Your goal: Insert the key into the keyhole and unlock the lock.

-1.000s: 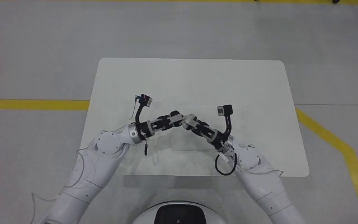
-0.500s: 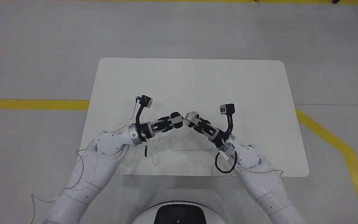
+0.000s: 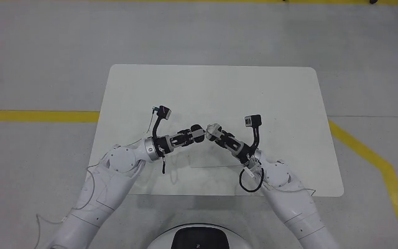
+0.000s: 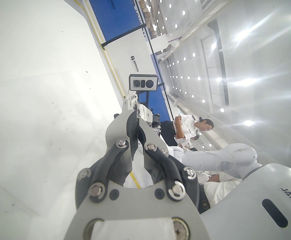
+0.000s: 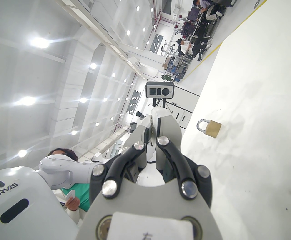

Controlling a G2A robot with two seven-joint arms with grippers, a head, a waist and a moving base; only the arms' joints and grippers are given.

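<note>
Below me lies a white table (image 3: 280, 93) with rounded corners, its top flecked with small dark specks. It stands on a grey floor (image 3: 62, 50), where a yellow line (image 3: 43, 116) runs up to one side. Past the table's edge I see a blue panel (image 4: 113, 20), white cabinets (image 5: 185, 111), a plant (image 5: 167, 78) and desks with monitors (image 5: 193, 16). Ceiling lights (image 4: 245, 81) glare above.

Brass padlock (image 5: 213, 129): boxy gold body, silver U-shackle (image 5: 201, 125) with both legs seated in the body, looks closed. It lies flat on the white table (image 5: 250, 102), body end slightly raised-looking, exact tilt unclear. Nothing touches it.
</note>
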